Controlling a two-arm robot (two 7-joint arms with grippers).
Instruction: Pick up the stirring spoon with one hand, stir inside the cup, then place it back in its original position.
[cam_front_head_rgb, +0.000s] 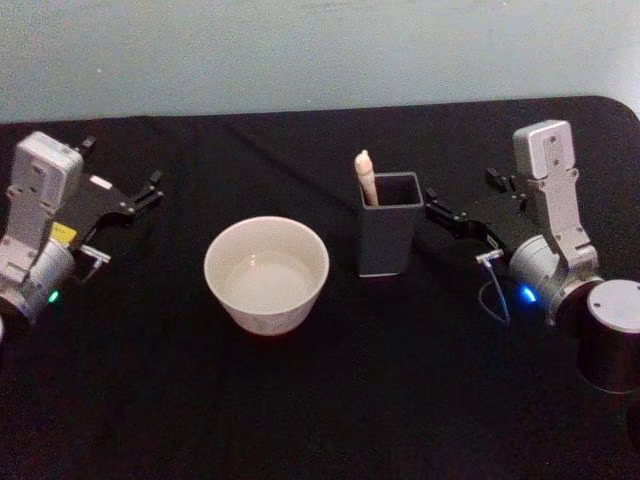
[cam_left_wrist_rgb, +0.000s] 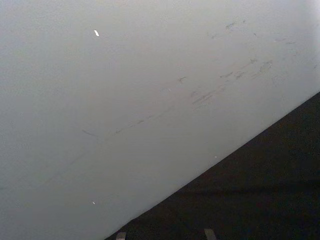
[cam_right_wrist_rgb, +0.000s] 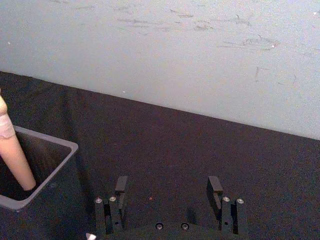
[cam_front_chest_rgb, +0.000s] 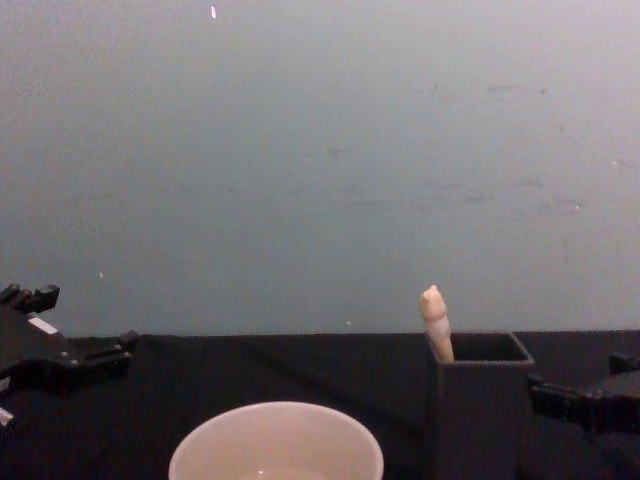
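On the black table (cam_front_head_rgb: 330, 400) in the head view, the cup (cam_front_head_rgb: 266, 275) sits left of the dark holder (cam_front_head_rgb: 388, 236) with the stirring spoon (cam_front_head_rgb: 366, 178) upright inside; both grippers, left gripper (cam_front_head_rgb: 150, 190) and right gripper (cam_front_head_rgb: 436, 212), rest released. Left wrist view: pale scuffed wall (cam_left_wrist_rgb: 125, 100). Right wrist view: spread fingers (cam_right_wrist_rgb: 120, 186) beside the holder. Chest view: wall behind.

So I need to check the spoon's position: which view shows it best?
The head view: the stirring spoon leans in the holder's back left corner. Chest and right wrist views show its handle; the left wrist view, wall and table.
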